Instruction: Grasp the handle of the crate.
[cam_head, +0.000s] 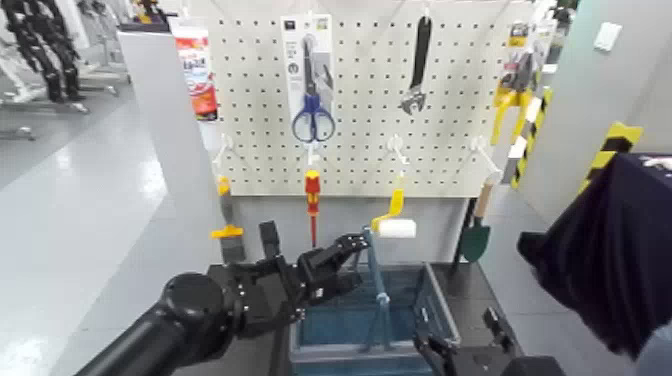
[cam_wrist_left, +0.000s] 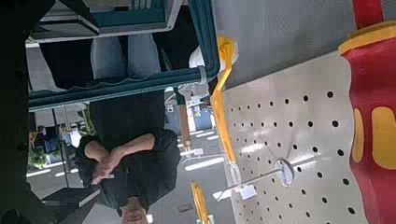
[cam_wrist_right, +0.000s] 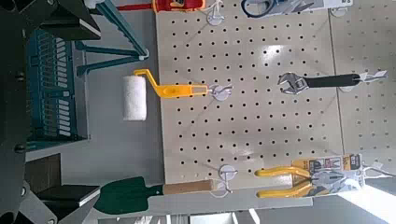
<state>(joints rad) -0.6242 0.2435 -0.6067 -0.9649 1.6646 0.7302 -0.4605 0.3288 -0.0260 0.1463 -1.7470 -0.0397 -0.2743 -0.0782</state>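
Pegboard (cam_head: 380, 90) tools behind crate (cam_head: 440, 300)

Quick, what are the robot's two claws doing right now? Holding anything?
Left gripper: open, holding nothing, right beside the crate's handle.
Right gripper: open, empty, low by the crate.

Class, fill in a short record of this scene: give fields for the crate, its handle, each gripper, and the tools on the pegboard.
crate: blue-teal, below the pegboard
handle: thin teal bar, raised, not yet grasped
left gripper: open, just beside the handle
right gripper: open, low at the crate's right side
pegboard: holds scissors, wrench, pliers, screwdriver, paint roller, trowel
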